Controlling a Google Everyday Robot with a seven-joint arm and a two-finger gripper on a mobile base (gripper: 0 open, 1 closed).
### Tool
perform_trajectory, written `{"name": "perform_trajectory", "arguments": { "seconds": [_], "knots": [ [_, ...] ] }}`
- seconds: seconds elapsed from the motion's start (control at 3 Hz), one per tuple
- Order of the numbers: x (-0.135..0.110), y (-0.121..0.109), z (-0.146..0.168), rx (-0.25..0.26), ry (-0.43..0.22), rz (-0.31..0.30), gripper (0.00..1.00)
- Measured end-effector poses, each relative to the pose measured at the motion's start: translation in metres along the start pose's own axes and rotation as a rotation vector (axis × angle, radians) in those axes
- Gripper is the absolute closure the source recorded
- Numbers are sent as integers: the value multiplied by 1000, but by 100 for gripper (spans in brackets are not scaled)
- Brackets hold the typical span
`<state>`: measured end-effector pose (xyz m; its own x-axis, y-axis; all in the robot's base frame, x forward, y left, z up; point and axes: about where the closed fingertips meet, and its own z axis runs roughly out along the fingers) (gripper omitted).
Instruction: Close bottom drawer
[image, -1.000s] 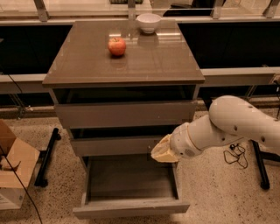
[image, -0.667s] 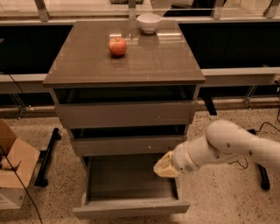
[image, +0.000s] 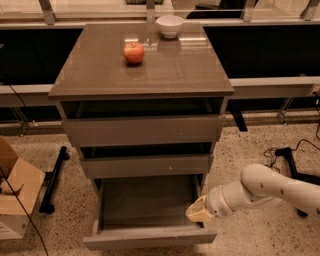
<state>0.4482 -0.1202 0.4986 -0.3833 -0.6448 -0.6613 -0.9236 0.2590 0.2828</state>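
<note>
The bottom drawer (image: 147, 212) stands pulled out. The gripper (image: 200, 211) sits at its right wall, just behind the front; it is shut.

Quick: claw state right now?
Claw: shut; it is at the right front corner of the open bottom drawer.
</note>
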Motion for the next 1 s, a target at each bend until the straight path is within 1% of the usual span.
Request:
{"name": "perform_trajectory", "arguments": {
  "seconds": [0.33, 0.67, 1.0],
  "knots": [
    [11, 1, 10, -20, -3, 21, 100],
    [13, -1, 23, -3, 59, 31, 100],
    [34, -15, 55, 17, 113, 42, 100]
  ]
}}
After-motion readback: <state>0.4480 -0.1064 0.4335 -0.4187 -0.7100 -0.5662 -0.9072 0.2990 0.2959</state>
